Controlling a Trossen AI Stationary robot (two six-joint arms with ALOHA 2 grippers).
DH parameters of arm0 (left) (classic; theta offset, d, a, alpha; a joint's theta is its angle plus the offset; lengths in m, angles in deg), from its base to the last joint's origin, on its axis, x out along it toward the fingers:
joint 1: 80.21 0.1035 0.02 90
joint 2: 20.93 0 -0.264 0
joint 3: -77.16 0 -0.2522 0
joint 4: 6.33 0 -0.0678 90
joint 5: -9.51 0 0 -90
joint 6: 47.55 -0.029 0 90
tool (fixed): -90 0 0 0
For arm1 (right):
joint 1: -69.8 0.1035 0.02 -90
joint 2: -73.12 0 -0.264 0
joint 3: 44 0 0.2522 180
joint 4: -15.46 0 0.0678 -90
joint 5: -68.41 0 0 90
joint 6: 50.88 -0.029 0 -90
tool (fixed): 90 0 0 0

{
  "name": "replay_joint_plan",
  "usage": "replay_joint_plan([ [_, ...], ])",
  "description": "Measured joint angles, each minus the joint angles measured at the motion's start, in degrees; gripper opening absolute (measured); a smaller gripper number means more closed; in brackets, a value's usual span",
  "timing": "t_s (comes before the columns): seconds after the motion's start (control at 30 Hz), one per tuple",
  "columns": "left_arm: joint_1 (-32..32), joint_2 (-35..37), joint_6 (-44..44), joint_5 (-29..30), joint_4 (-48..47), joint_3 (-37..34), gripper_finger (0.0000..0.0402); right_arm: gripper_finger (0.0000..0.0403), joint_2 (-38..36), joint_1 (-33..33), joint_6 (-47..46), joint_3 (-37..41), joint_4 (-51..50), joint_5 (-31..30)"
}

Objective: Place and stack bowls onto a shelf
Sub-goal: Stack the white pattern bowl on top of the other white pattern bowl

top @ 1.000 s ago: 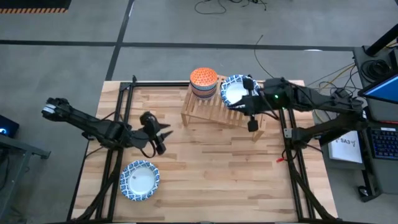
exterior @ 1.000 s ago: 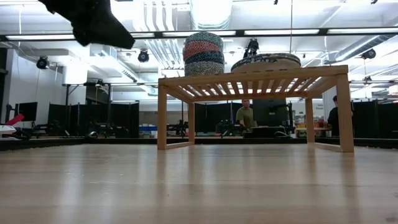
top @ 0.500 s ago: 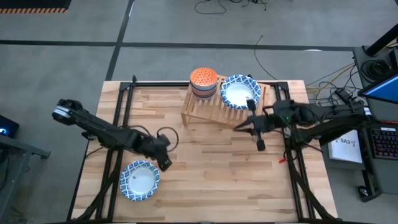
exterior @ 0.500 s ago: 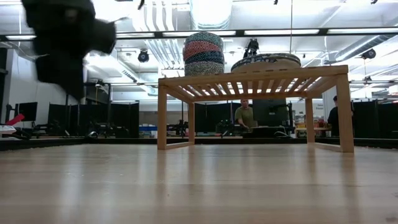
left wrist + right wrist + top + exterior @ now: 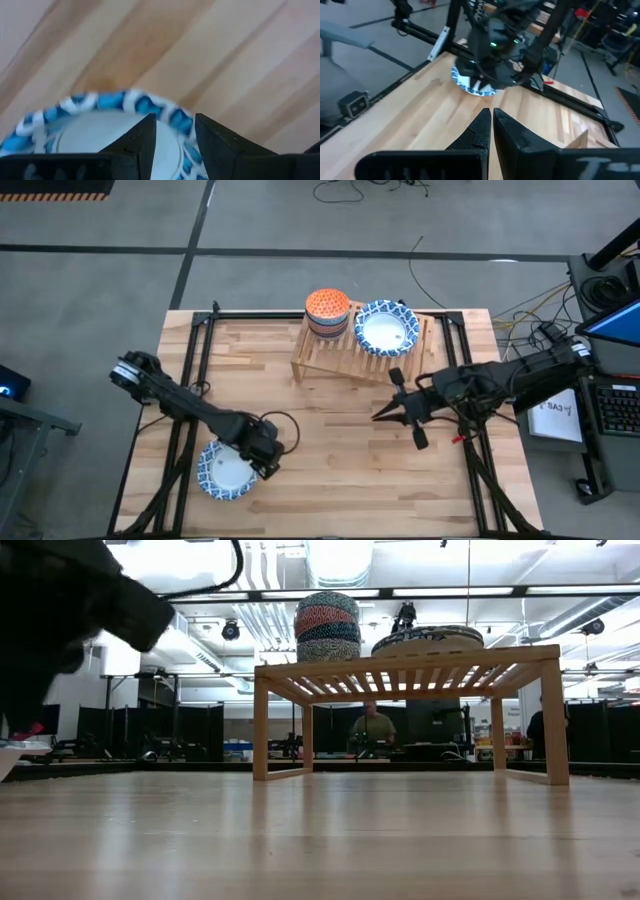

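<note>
Where you look straight down in the high view, the left gripper [image 5: 262, 463] sits at the rim of the last loose bowl [image 5: 222, 471], a wide blue-and-white one lying near the front left of the desk [image 5: 330, 440]; the shelf [image 5: 345, 352] at the far side carries a stack of small bowls [image 5: 327, 313] beside a patterned bowl [image 5: 385, 328], and the right gripper [image 5: 400, 412] hangs over bare planks just in front of the shelf, apart from everything. Seen from the low view, the shelf [image 5: 405, 675] stands level with both loads on top, and a dark arm fills the upper left corner; a person [image 5: 372, 726] shows in the room behind. Through the left wrist view, the jaws are parted, with the bowl's blue rim [image 5: 107, 105] just ahead of them and not yet between them. Through the right wrist view, the jaws are pressed together on nothing. You should judge the bowl rigid, glazed, probably slick and breakable: take it by the rim, one finger inside and one outside, and lift without tilting.
</note>
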Motion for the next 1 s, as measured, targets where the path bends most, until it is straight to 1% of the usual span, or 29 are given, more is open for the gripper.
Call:
replay_joint_plan([
  [0.07, -1.35, -1.84, 0.32, -0.12, -3.61, 3.03, 0.0119, 0.0009, 0.49, 0.02, -0.72, 0.00, -0.04, -1.24],
  [0.17, -3.25, -4.47, 2.31, -0.09, -9.26, 7.59, 0.0119, 0.0009, 0.94, 0.04, -2.94, 0.04, -1.08, -1.41],
  [0.27, -5.20, -6.59, 5.05, 1.79, -13.75, 11.95, 0.0125, 0.0009, 1.07, 0.24, -4.54, 0.14, -2.62, -1.20],
  [0.33, -6.41, -7.78, 7.64, 3.03, -14.08, 13.98, 0.0138, 0.0009, 1.09, 0.28, -5.04, 0.30, -3.08, -1.16],
  [0.43, -7.96, -9.93, 10.91, 3.15, -14.01, 15.79, 0.0166, 0.0009, 1.05, 0.71, -5.13, 0.93, -2.94, -1.17],
  [0.57, -9.77, -13.85, 14.05, 3.15, -13.35, 16.37, 0.0204, 0.0009, 1.05, 1.93, -5.16, 1.82, -2.40, -1.16],
  [0.7, -10.68, -16.34, 14.62, 3.27, -10.09, 16.30, 0.0222, 0.0009, 1.40, 3.25, -5.18, 2.38, -2.27, -1.16],
  [0.8, -10.68, -17.34, 14.39, 3.69, -10.30, 16.17, 0.0218, 0.0009, 1.55, 4.19, -5.18, 2.40, -2.16, -1.20],
  [0.87, -10.68, -17.62, 14.02, 4.29, -10.13, 16.17, 0.0202, 0.0009, 1.42, 4.72, -5.18, 2.40, -2.03, -1.23],
  [0.93, -10.71, -17.68, 13.92, 4.47, -10.17, 16.17, 0.0176, 0.0009, 1.38, 5.21, -5.18, 2.40, -2.03, -1.23],
  [1.0, -10.81, -17.68, 13.49, 4.70, -10.17, 16.17, 0.0141, 0.0009, 1.38, 5.51, -5.04, 2.40, -2.01, -1.55],
])
